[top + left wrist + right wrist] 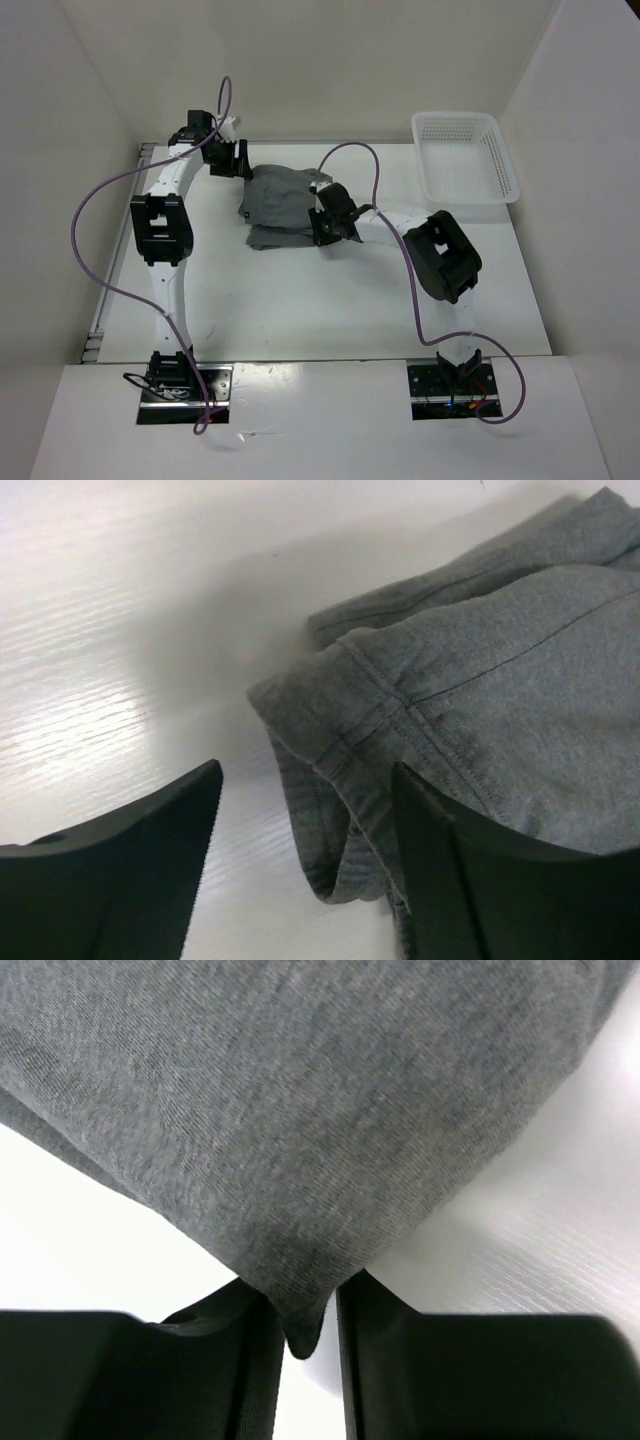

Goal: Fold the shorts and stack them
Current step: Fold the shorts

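The shorts (285,205) lie bunched and partly folded on the white surface (300,300), in its far half, roughly midway between the left and right edges. They are plain mid-grey knit; seams and a stitched hem show in the left wrist view (500,680).

The left end effector (230,158) sits at the left edge of the shorts, near the far left corner of the surface. From its own camera, the left end effector (308,770) is released. Its 2 dark fingers (130,880) stand well apart, and a folded corner of the hem lies on the surface between them, close against the right-hand finger. The other finger is clear of the fabric, over bare surface.

The right end effector (325,218) is at the right side of the shorts, with its arm reaching in from the right. In its wrist view the right end effector (300,1295) is clenched on the shorts (300,1110). The 2 fingers (420,1370) leave only a narrow gap, filled by a small tip of grey fabric, and the cloth spreads out wide from that pinched point.

A white perforated plastic basket (497,170) stands at the far right corner of the surface, well apart from the shorts. Purple cables (95,200) loop along both arms.
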You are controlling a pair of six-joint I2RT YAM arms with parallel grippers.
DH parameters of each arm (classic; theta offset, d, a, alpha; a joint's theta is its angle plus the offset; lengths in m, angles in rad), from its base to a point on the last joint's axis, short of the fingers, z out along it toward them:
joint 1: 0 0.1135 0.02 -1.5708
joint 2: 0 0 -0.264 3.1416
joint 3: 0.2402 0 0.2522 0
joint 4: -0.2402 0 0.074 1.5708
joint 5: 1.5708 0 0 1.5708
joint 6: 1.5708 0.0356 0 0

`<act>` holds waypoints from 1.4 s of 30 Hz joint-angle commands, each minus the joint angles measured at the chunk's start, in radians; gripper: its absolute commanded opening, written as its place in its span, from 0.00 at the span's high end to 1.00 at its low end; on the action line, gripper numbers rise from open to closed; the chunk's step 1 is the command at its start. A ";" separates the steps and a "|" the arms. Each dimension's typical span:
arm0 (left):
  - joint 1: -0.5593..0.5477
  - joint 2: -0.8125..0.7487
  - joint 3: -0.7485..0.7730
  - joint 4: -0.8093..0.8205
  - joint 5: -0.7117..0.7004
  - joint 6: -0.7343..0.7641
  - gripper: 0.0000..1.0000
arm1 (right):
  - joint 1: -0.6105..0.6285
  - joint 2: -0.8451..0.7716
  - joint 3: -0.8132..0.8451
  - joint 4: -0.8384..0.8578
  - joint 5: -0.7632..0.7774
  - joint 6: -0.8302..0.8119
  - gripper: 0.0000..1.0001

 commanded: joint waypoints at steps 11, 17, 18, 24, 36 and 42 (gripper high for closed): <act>0.016 -0.301 -0.209 -0.084 0.051 0.002 0.19 | -0.012 -0.078 -0.048 -0.057 0.015 0.001 0.45; -0.004 -0.364 -0.436 -0.139 0.108 0.002 0.19 | -0.012 -0.229 -0.157 -0.013 0.004 -0.017 0.37; -0.004 -0.364 -0.473 -0.139 0.120 0.002 0.19 | -0.012 -0.245 -0.168 0.012 0.004 -0.017 0.36; -0.023 -0.340 -0.518 -0.099 0.138 0.002 0.21 | -0.012 -0.237 -0.154 0.023 0.038 -0.008 0.34; -0.023 -0.280 -0.452 -0.138 0.241 0.002 1.00 | -0.021 -0.157 -0.136 0.095 0.059 0.073 0.34; 0.011 -0.314 -0.444 -0.309 0.116 0.002 1.00 | -0.043 -0.147 -0.125 0.095 0.085 0.124 0.34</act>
